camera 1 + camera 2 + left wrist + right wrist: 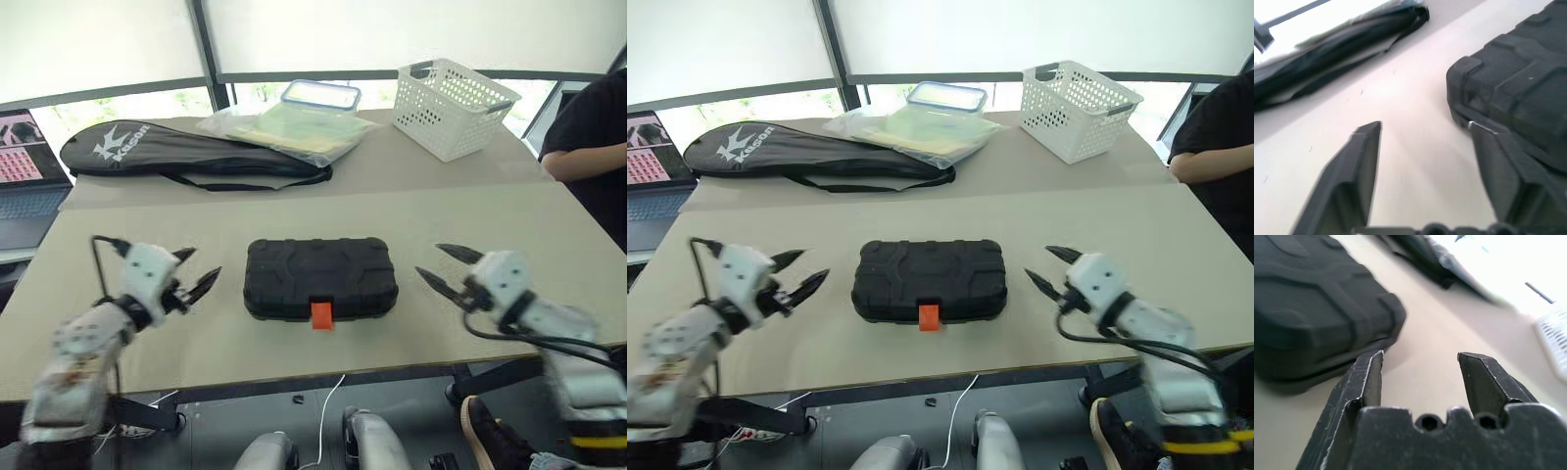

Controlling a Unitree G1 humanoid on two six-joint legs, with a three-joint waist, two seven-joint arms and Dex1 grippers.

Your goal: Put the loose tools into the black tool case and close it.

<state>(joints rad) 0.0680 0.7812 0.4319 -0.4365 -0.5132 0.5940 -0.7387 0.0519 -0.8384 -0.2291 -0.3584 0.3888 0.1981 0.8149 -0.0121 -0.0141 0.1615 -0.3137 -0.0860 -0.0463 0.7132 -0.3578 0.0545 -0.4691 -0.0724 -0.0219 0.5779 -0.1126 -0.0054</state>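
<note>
Both grippers, left (201, 272) and right (439, 269), hover with fingers spread and empty beside the shut black tool case (320, 277), so gripping it is still to be done.

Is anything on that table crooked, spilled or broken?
Nothing stands out. The black tool case lies shut and square on the table, orange latch at its front edge. Racket bag, plastic bag and white basket sit tidily behind it.
</note>
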